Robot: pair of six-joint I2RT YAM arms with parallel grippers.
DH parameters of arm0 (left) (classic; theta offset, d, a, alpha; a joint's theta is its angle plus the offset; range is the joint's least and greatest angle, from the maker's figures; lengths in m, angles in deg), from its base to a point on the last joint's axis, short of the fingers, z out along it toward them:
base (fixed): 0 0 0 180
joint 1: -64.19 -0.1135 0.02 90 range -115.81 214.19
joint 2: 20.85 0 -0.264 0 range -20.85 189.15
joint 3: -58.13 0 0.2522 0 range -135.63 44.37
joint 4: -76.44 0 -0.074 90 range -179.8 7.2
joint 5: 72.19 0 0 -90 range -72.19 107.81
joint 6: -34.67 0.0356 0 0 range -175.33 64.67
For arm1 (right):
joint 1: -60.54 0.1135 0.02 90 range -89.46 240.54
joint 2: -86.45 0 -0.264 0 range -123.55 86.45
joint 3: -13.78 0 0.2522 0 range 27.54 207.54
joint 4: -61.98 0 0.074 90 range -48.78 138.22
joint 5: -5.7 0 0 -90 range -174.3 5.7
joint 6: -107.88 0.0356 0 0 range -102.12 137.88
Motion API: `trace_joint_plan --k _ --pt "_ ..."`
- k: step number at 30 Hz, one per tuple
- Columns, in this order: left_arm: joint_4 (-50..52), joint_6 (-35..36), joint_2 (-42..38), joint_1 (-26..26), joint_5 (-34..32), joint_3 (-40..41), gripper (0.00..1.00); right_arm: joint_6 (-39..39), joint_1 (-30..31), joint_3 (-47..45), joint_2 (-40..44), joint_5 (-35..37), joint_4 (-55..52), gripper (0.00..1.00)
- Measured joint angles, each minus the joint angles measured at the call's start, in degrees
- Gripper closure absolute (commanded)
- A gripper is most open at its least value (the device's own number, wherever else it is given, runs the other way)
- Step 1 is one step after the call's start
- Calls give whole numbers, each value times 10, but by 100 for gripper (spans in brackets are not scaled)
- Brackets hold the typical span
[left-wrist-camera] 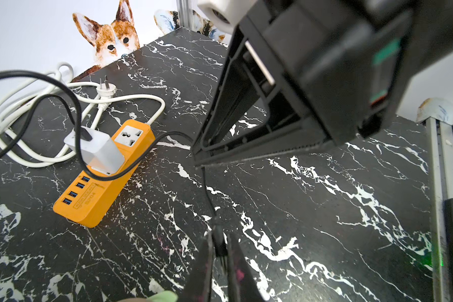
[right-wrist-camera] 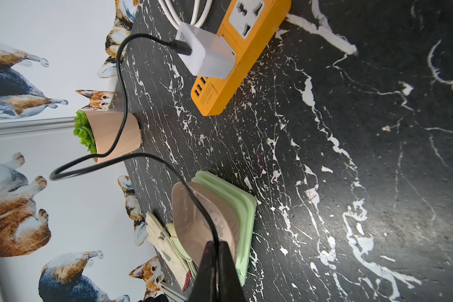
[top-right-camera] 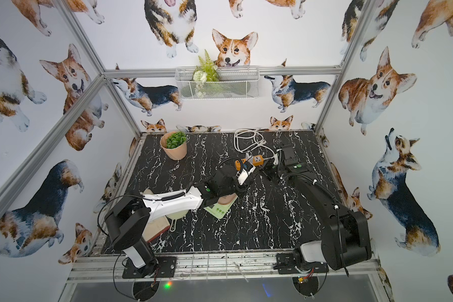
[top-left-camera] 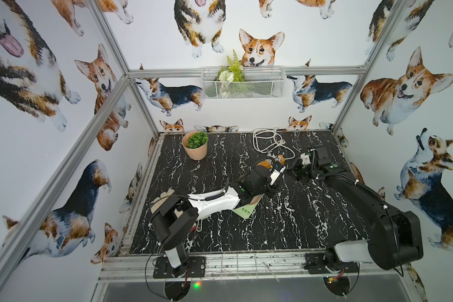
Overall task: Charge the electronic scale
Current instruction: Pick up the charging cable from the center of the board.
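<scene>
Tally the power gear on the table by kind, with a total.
orange power strip: 1
white adapter: 1
cables: 2, the black cable and the white cable
total: 4

We log: scale pale green | tray pink-beige, panda drawing | power strip orange | charger white | cable black | table black marble, white veins | pot at 11 o'clock peach, plant green | walls white, corgi print
</scene>
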Motion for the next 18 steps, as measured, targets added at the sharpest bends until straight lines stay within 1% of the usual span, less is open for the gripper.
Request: trace_joint_plan --k 1,3,5,9,13,15,18 --pt "0 0 0 0 0 0 90 0 0 -1 0 0 0 99" --pt "0 0 -3 0 4 3 92 0 0 -2 0 -2 0 85" --pt "0 0 -8 -1 12 4 93 -3 -1 -2 1 -5 0 76" --pt "3 -8 -16 -16 61 3 93 -53 -15 -2 15 -19 16 55" --pt "18 -28 -28 -53 122 -2 93 -120 -48 -2 24 -72 51 51" --pt "29 -41 -30 -76 172 -11 94 -161 -69 -1 25 -111 67 49" --pt "49 -58 -30 -113 243 -25 95 -210 -86 -1 31 -165 95 51"
